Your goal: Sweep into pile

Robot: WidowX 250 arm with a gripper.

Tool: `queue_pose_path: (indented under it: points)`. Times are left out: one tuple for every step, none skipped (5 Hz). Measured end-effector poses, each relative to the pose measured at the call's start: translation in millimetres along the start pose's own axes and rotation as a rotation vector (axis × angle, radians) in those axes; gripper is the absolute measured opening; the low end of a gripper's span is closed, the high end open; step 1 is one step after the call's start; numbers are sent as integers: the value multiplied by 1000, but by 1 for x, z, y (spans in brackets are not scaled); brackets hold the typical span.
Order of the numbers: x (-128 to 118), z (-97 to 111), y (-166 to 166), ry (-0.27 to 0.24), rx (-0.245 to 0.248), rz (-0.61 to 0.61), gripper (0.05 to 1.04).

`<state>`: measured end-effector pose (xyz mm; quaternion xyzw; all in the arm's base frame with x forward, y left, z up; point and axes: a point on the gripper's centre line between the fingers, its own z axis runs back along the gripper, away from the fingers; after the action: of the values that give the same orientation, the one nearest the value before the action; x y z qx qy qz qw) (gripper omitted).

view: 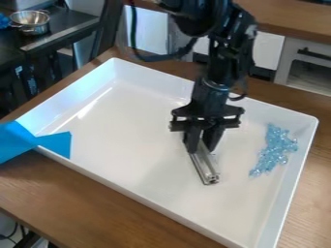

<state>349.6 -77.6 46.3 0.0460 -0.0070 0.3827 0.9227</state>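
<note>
Blue, glassy beads [275, 150] lie in a loose, uneven strip inside the white tray [116, 131], at three o'clock from its middle. The strip is broad in its middle and thins towards its lower end, near the tray's wall on that side, with a few beads set slightly off from the rest. The black arm [219, 53] comes in from twelve o'clock, a dark cable [155, 57] looping beside it, and its gripper [202, 145] hangs down over the tray just right of the middle. Its jaws are closed about a silver metal bar [205, 167], one on each side of its upper part; the bar's free end points between five and six o'clock. Bar and beads are apart, with bare tray between them. At nine o'clock a bright blue sheet [16, 143] laps over the tray's rim. Brown wood table [84, 193] shows around the tray. Beyond it, a metal pot [31, 20] sits on a dark table [77, 30] at eleven o'clock, and a white cabinet [284, 72] with a dark handle [315, 54] stands at two o'clock.
</note>
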Motion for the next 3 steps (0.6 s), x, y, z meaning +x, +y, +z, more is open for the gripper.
queue_pose_path:
  points:
    - [-6,1,-16,26,-5,15,335]
    - [-6,3,-30,45,-12,57,335]
    - [-5,4,-41,56,-31,105,335]
